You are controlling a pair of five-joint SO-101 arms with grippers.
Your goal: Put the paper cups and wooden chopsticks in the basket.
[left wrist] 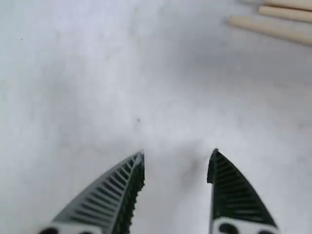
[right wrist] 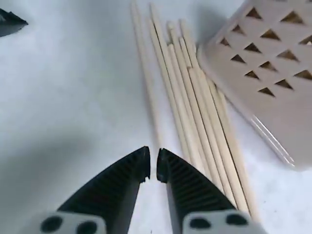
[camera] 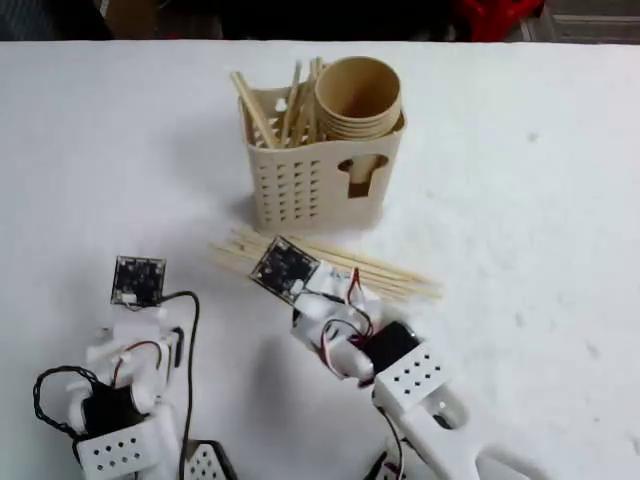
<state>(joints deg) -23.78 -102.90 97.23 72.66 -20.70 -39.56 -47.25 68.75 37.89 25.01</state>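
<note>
Wooden chopsticks lie loose on the white table as the right gripper draws its jaws almost together on the near end of the outermost chopstick. That stick sits slightly apart from the bundle, likely the easiest to lift alone. The rest lie side by side just in front of the perforated basket, some touching its base. The basket already holds a stack of paper cups and several upright chopsticks, so the job appears well advanced. The left gripper hangs open over bare table, near the bundle's far tips.
</note>
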